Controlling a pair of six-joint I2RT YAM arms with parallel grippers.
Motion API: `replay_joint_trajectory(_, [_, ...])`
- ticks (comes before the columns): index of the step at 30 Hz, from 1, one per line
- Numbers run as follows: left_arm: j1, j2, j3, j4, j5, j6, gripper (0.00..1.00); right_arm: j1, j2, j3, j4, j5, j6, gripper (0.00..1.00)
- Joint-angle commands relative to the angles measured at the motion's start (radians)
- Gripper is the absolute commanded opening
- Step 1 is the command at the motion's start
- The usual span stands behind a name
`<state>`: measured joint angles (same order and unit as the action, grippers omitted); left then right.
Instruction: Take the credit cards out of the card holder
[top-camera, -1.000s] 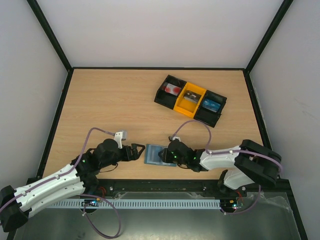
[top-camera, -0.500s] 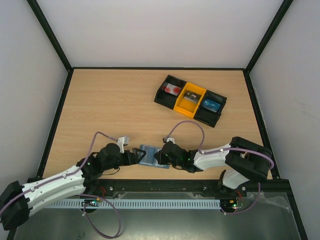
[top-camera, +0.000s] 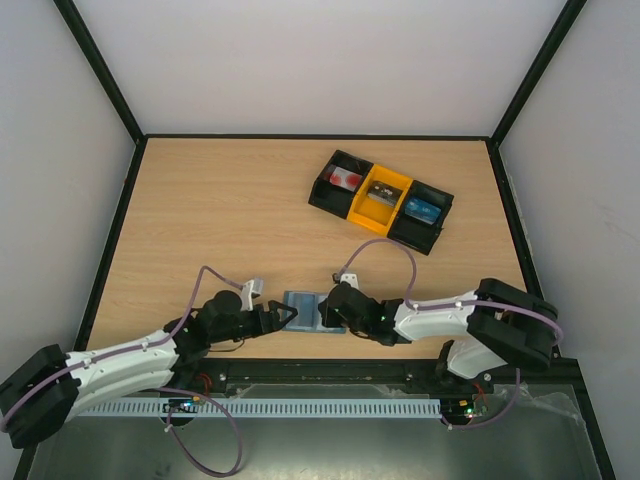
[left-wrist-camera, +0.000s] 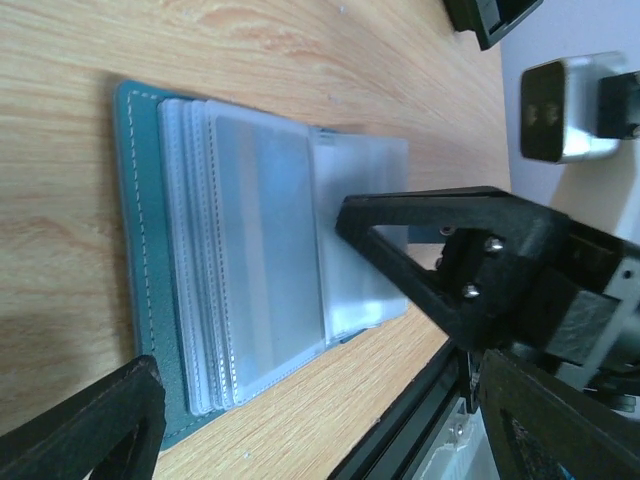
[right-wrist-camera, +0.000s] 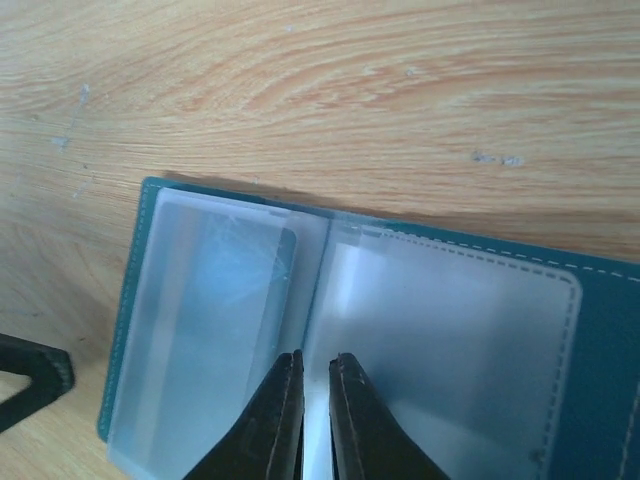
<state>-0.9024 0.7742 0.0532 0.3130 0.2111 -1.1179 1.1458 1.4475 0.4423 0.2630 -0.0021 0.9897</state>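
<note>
The card holder (top-camera: 303, 310) lies open on the table near the front edge, clear sleeves up; it also shows in the left wrist view (left-wrist-camera: 150, 280) and the right wrist view (right-wrist-camera: 600, 330). My left gripper (top-camera: 281, 318) is open, its jaws wide apart at the holder's left end, holding nothing. My right gripper (top-camera: 330, 314) has its fingertips (right-wrist-camera: 285, 400) almost together, resting on the sleeves at the fold. The credit cards lie in the tray: white with red marks (top-camera: 347, 179), dark grey (top-camera: 381, 197), blue (top-camera: 423, 210).
The black-and-yellow three-bin tray (top-camera: 379, 202) stands at the back right. The table's black front edge (top-camera: 330, 362) runs just in front of the holder. A faint bluish rectangle (right-wrist-camera: 235, 300) shows through the left sleeve; I cannot tell what it is.
The holder and the right gripper have shifted slightly left. The left arm has dropped lower toward the near edge. The clear sleeves now show on top of the holder.
</note>
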Motion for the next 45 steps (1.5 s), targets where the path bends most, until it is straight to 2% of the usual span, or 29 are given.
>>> replay_joint_trajectory(1, [0.006, 0.029, -0.016, 0.088, 0.028, -0.032, 0.86, 0.005, -0.063, -0.008, -0.027, 0.025, 0.078, 0.11])
replay_joint_trajectory(6, [0.005, 0.034, -0.019, 0.109, 0.03, -0.046, 0.83, 0.005, -0.045, -0.031, 0.094, -0.05, 0.173, 0.15])
replay_joint_trajectory(15, [0.006, 0.026, -0.015, 0.086, 0.015, -0.055, 0.82, 0.02, 0.059, 0.02, 0.069, -0.032, 0.209, 0.18])
replay_joint_trajectory(17, [0.005, 0.024, -0.016, 0.079, 0.012, -0.054, 0.82, 0.023, 0.073, 0.018, 0.064, -0.023, 0.207, 0.17])
replay_joint_trajectory(23, [0.005, 0.016, -0.006, 0.068, 0.005, -0.056, 0.81, 0.023, 0.077, -0.029, 0.082, -0.005, 0.203, 0.02])
replay_joint_trajectory(40, [0.07, 0.056, 0.031, 0.112, 0.034, -0.031, 0.86, 0.024, 0.1, -0.063, 0.148, -0.033, 0.196, 0.02])
replay_joint_trajectory(45, [0.087, 0.043, 0.026, 0.11, 0.045, -0.029, 0.87, 0.025, 0.048, -0.026, 0.104, -0.031, 0.188, 0.08])
